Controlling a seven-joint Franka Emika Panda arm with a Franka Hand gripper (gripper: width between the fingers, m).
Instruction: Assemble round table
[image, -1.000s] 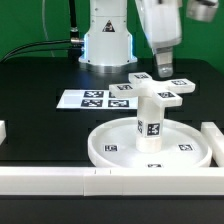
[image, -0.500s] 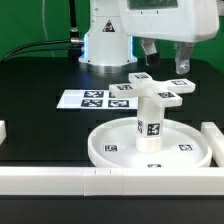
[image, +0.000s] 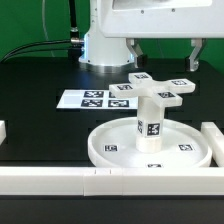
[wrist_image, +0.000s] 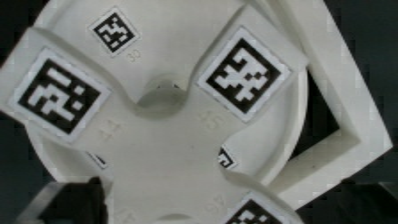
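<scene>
The large rimmed round disc (image: 115, 150) lies near the front of the black table. The short thick post (image: 150, 120) stands upright at its middle. The cross-shaped foot (image: 160, 88) lies flat on top of the post, with tags on its arms. My gripper (image: 164, 56) hangs open and empty just above the foot, one finger on each side. In the wrist view the foot (wrist_image: 169, 110) fills the picture, its centre hole and several tags showing; part of the disc's rim (wrist_image: 338, 150) curves past beside it.
The marker board (image: 95, 100) lies flat at the exterior view's left of the foot. Long white border bars run along the front (image: 100, 182) and the right (image: 213, 135). The robot's base (image: 105, 45) stands at the back.
The gripper has turned about its upright axis over the foot, from edge-on to broadside. Its fingers still stand just as wide apart. The disc, post and foot have not moved.
</scene>
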